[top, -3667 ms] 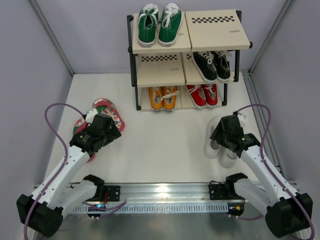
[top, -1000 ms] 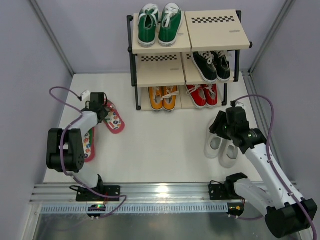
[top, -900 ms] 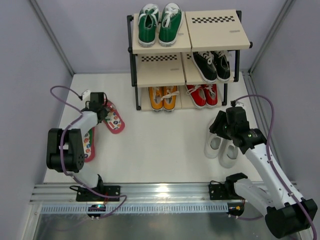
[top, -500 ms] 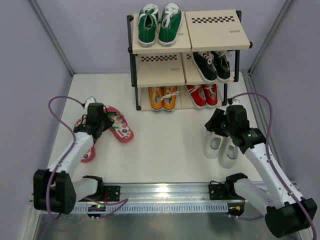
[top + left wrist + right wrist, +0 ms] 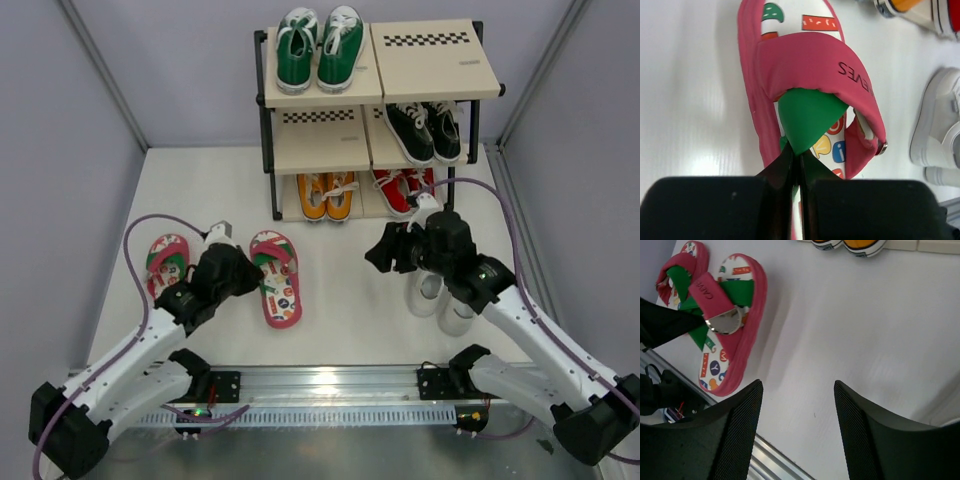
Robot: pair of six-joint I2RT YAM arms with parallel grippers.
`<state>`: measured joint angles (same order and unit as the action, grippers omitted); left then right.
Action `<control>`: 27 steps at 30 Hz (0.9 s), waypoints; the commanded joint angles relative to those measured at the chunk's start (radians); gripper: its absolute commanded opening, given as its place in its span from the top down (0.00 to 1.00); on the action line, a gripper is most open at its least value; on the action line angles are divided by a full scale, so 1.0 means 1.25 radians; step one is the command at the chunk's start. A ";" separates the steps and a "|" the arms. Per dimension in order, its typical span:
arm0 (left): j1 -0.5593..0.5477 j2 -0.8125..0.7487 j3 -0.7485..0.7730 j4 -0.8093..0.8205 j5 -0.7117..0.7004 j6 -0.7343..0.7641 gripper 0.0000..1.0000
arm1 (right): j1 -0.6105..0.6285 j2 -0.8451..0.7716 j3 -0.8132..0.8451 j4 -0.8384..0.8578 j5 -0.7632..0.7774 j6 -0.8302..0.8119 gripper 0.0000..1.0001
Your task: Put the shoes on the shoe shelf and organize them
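Note:
My left gripper [image 5: 247, 270] [image 5: 796, 150] is shut on the green strap of a pink flip-flop [image 5: 278, 280] [image 5: 805, 65], which sits left of the table's middle. The other pink flip-flop [image 5: 166, 262] [image 5: 682, 275] lies further left. My right gripper [image 5: 385, 250] [image 5: 797, 387] hangs open over bare table, holding nothing, just left of the white sneakers [image 5: 440, 295] [image 5: 940, 125]. The orange sneakers [image 5: 327, 195] stand on the bottom left board of the shoe shelf [image 5: 320, 150]. In the right wrist view the held flip-flop [image 5: 732, 325] shows at the upper left.
Green sneakers [image 5: 318, 45] stand on the shelf's top left board, black sneakers [image 5: 425, 130] on the middle right, red sneakers [image 5: 405, 188] on the bottom right. The top right and middle left boards are bare. A metal rail [image 5: 320, 385] runs along the near edge.
My left gripper shut on a flip-flop and carried it right, toward the table's middle. My right gripper moved left, away from the white sneakers, and is a little less open.

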<state>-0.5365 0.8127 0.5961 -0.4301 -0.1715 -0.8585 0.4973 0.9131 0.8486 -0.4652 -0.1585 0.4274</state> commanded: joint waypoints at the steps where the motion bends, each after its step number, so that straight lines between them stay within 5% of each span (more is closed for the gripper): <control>1: -0.077 0.053 0.034 0.110 -0.025 -0.038 1.00 | 0.060 0.022 0.034 0.067 0.035 -0.019 0.36; 10: -0.228 0.196 0.037 0.224 -0.084 -0.090 1.00 | 0.239 0.074 -0.023 0.183 0.179 0.027 0.10; 18: -0.260 0.215 0.023 0.252 -0.097 -0.094 1.00 | 0.384 0.223 -0.038 0.209 0.290 -0.006 0.10; 27: -0.263 0.188 0.028 0.248 -0.087 -0.089 1.00 | 0.424 0.336 -0.015 0.243 0.395 0.005 0.10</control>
<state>-0.8577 1.0924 0.6052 -0.2279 -0.2615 -0.9455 1.0256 1.2850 0.8043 -0.2207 0.2241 0.4355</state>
